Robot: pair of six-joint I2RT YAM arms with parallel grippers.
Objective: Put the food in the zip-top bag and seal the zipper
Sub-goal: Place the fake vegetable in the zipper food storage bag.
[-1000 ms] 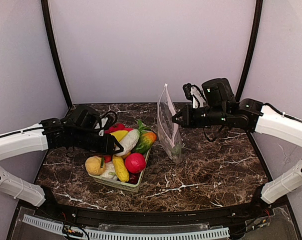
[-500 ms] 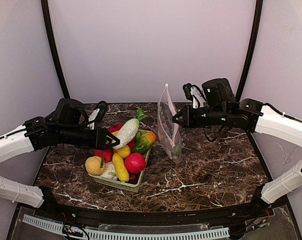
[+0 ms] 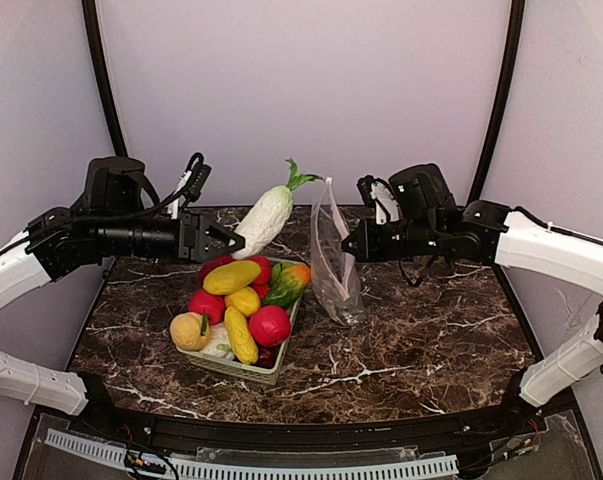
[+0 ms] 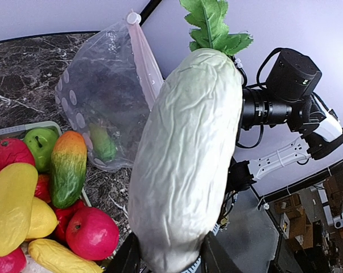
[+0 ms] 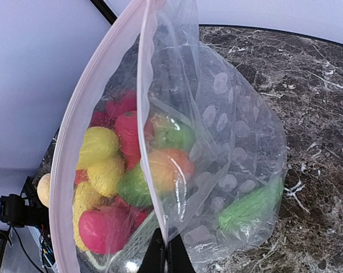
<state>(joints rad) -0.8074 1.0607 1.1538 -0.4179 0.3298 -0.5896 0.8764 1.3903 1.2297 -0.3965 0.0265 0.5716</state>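
Observation:
My left gripper (image 3: 229, 240) (image 4: 166, 263) is shut on a white radish (image 3: 267, 218) (image 4: 188, 153) with green leaves, held in the air left of the zip-top bag (image 3: 333, 262) (image 4: 100, 102). The bag stands upright, mouth up. My right gripper (image 3: 349, 243) (image 5: 167, 257) is shut on the bag's (image 5: 228, 148) rim. The pink zipper (image 5: 74, 153) (image 4: 145, 60) runs along the open mouth, its white slider (image 4: 133, 18) at the top end. One green piece of food (image 5: 249, 208) (image 3: 352, 298) lies inside the bag.
A pale green basket (image 3: 243, 371) sits left of the bag, holding a red fruit (image 3: 269, 326), yellow pieces (image 3: 231, 277), a green-orange mango (image 3: 289, 283) and a tan piece (image 3: 188, 331). Purple walls close in the dark marble table (image 3: 431, 340).
The left arm has lifted the radish out of the basket, almost straight up. The right arm has lowered the bag's rim slightly.

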